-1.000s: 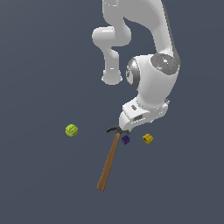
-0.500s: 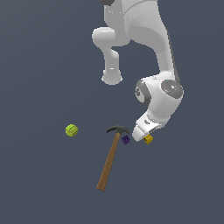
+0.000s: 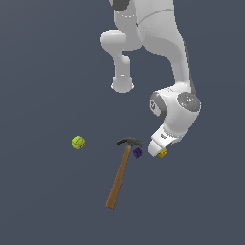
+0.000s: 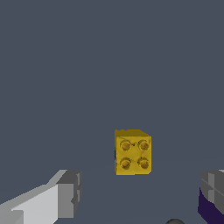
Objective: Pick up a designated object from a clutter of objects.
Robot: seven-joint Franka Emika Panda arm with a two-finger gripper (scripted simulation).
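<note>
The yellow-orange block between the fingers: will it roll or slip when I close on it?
The yellow-orange block has flat faces and square edges, so it probably won't roll. It looks rigid, and small next to the gripper fingers, so likely light. An off-centre pinch might twist it, since the open jaws stand wide of it.

You have the designated yellow-orange block (image 4: 132,152) lying flat on the dark floor, a tiny cube with four round studs in a two-by-two grid on its upper face. In the exterior view it sits right of the purple block (image 3: 138,153), near it but apart. Your clutter also holds the hammer (image 3: 122,173), lying flat, dark head far, wooden handle nearer you, and the yellow-green ball (image 3: 78,142) well to the exterior view's left.
</note>
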